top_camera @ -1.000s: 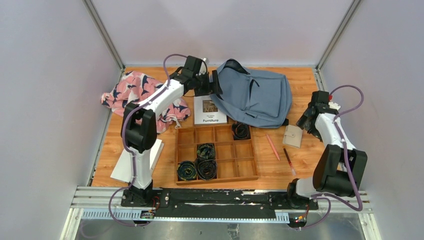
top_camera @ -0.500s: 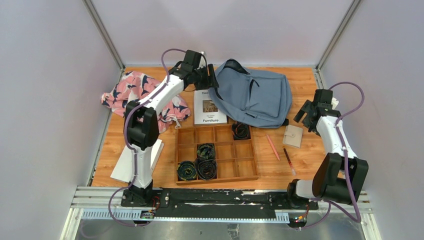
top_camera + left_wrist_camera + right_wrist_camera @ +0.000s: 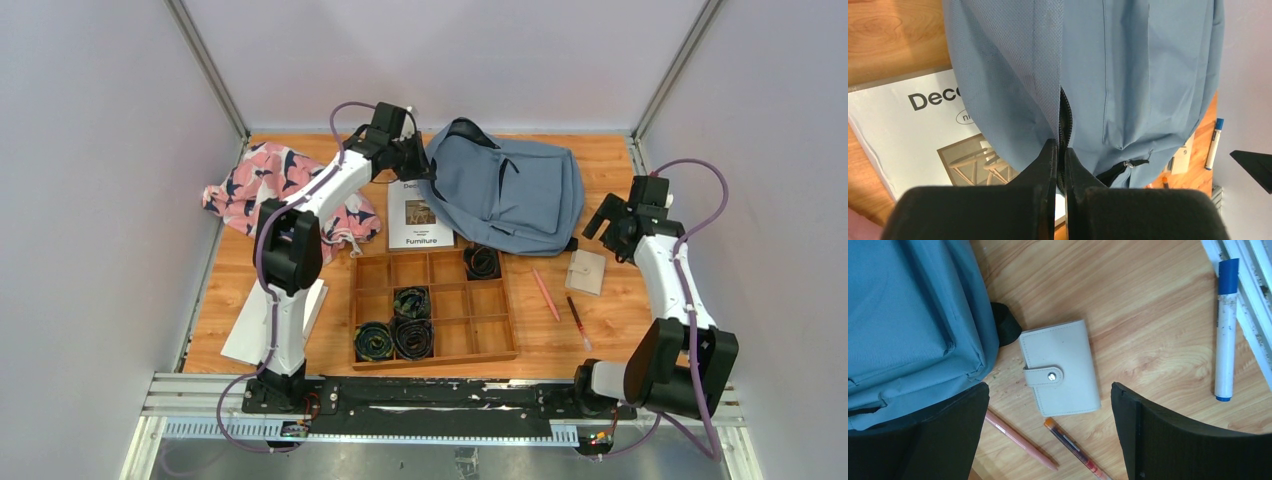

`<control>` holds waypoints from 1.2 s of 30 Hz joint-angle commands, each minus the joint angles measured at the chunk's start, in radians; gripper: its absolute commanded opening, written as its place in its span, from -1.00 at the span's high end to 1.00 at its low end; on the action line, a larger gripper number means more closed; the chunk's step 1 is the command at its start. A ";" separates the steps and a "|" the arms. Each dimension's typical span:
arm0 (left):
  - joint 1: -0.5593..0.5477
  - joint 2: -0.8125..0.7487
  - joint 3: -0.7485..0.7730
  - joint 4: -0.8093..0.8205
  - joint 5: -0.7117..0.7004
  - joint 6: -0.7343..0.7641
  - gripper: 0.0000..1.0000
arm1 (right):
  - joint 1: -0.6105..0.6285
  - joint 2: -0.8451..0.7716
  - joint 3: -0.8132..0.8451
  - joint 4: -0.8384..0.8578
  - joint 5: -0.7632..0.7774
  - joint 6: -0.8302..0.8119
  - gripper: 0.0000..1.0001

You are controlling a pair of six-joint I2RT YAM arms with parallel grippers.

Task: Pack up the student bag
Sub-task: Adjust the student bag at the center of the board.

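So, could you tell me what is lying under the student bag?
A corner of the white Furniture booklet tucks under the student bag; anything further beneath is covered.

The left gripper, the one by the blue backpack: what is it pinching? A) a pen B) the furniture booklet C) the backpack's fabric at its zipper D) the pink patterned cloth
C: in the left wrist view the left gripper is closed on the student bag at its zipper seam, while the booklet lies beneath, outside the fingers.
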 commanded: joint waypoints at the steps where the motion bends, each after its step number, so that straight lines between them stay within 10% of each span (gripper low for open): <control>1: 0.003 -0.027 0.020 0.048 -0.003 -0.013 1.00 | 0.012 0.008 0.039 -0.042 0.075 -0.016 -0.91; 20: 0.037 -0.047 -0.028 0.095 0.077 -0.031 1.00 | 0.265 0.193 0.176 -0.029 -0.035 0.052 -0.70; 36: 0.052 -0.064 -0.039 0.041 0.117 -0.004 1.00 | 0.412 0.660 0.680 -0.127 0.018 0.037 -0.59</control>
